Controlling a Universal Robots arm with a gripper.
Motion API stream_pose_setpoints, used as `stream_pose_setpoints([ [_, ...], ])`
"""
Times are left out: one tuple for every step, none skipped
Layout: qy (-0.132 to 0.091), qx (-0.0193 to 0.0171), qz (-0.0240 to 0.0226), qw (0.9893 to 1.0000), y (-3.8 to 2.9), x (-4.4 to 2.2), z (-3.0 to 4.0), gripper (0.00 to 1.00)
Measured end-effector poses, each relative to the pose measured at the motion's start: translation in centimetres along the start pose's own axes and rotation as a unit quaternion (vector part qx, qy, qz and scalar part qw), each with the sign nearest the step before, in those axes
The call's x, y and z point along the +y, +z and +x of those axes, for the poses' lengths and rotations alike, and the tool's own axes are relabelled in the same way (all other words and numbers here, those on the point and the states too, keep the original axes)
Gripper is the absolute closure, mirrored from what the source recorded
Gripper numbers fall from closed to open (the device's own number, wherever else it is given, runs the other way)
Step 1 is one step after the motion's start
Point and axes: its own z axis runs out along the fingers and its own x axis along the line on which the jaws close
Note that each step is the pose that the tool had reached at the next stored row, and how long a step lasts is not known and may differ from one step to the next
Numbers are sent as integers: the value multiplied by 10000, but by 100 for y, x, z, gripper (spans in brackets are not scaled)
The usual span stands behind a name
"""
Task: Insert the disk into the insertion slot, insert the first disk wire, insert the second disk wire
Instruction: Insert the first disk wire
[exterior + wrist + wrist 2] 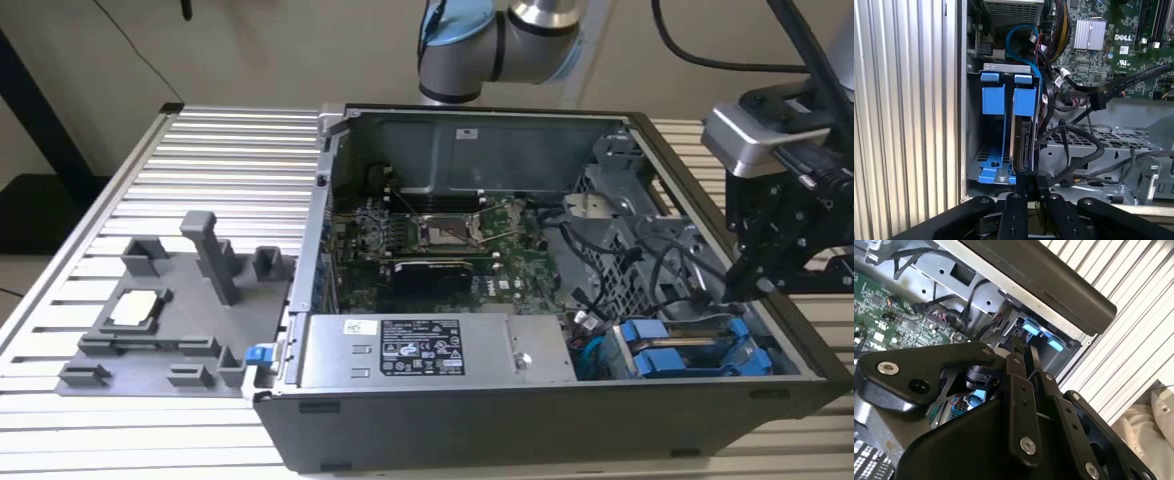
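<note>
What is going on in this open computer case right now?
A robot arm is working in a corner of the open computer case. Its gripper is at the end of the disk, which stands in its blue frame in the insertion slot, beside another blue-tabbed carrier. Black wires hang loose alongside; whether any is plugged into the disk cannot be told.

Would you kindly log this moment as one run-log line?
disk: standing in insertion slot | gripper: at disk's end | cables: beside slot

arm (501, 45): top centre of exterior view | gripper (738, 288): exterior view's right, pointing down | fingers (1015, 207): nearly together (narrow gap)
</note>
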Motion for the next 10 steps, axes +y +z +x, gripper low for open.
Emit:
stream_pose_setpoints([
  [0, -3, -37, 10000, 8, -12, 0, 81],
  [1, -6, -66, 10000, 18, -25, 1, 81],
  [1, -12, -82, 10000, 24, -34, 2, 81],
  [3, -20, -96, 10000, 29, -45, 3, 81],
  [5, -36, -104, 9999, 36, -53, 3, 81],
  [9, -58, -107, 9999, 42, -57, 3, 81],
  [20, -93, -106, 9999, 45, -58, 4, 81],
  [39, -136, -104, 9998, 47, -58, 4, 81],
  [57, -170, -102, 9998, 50, -58, 4, 81],
  [70, -186, -107, 9997, 52, -58, 4, 81],
])
